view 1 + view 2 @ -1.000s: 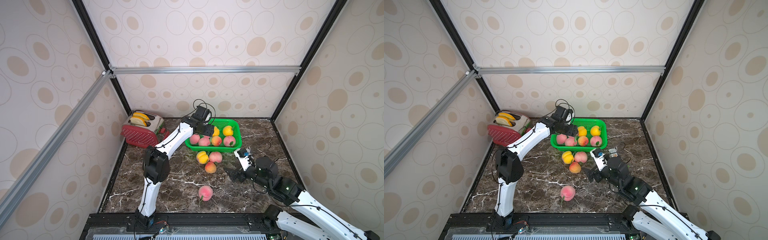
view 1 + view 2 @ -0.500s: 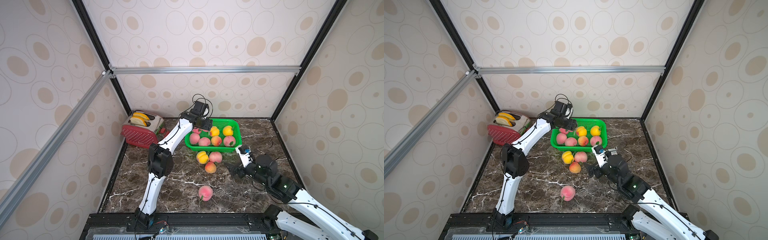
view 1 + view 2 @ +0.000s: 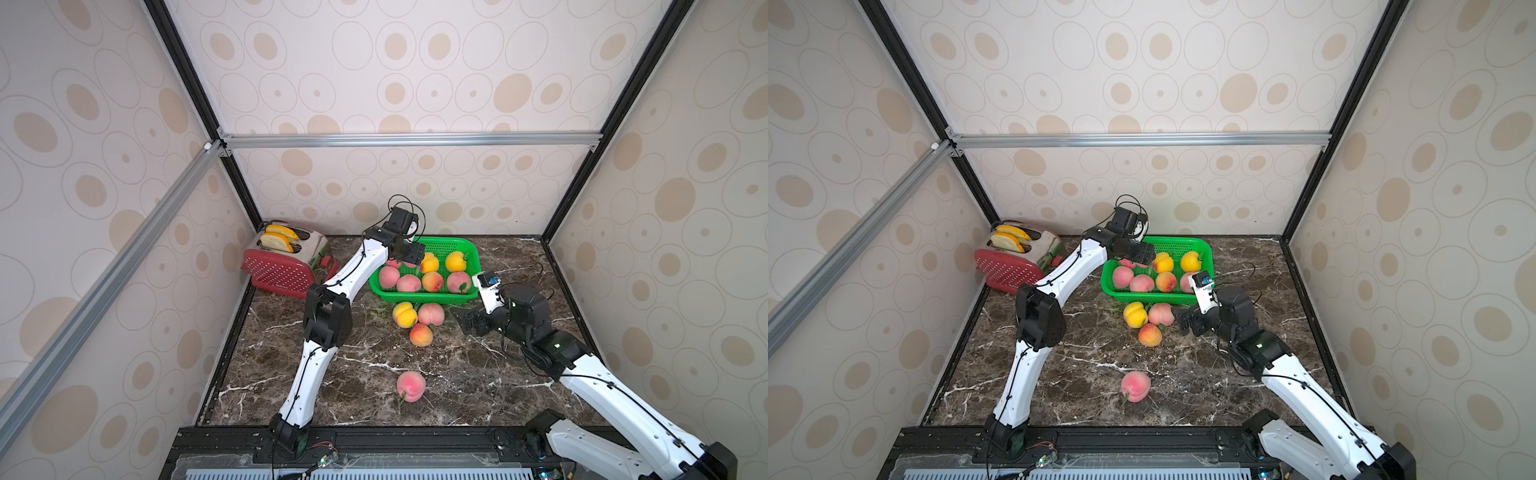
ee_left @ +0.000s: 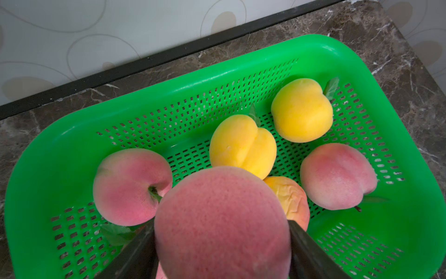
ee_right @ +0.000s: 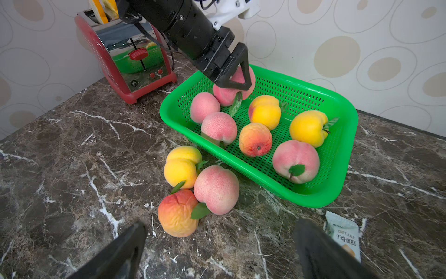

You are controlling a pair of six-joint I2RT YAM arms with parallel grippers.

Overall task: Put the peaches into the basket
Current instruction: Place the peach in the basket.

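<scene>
Progress: seven round peaches (image 3: 432, 281) lie in the bright green perforated plastic basket (image 3: 419, 296). Left jaws hold an eighth, a fuzzy pink peach (image 4: 220, 217), above it. Four remain on the dark marble table (image 3: 353, 374): a yellow, pink and orange-red trio (image 3: 420, 334) beside the basket, and a lone pink peach (image 3: 410, 385) well apart. Right jaws wide, empty, near the trio.

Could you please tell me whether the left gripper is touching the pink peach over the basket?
Touching. In the left wrist view both fingers of the left gripper press against opposite sides of the pink peach, above the basket.
</scene>
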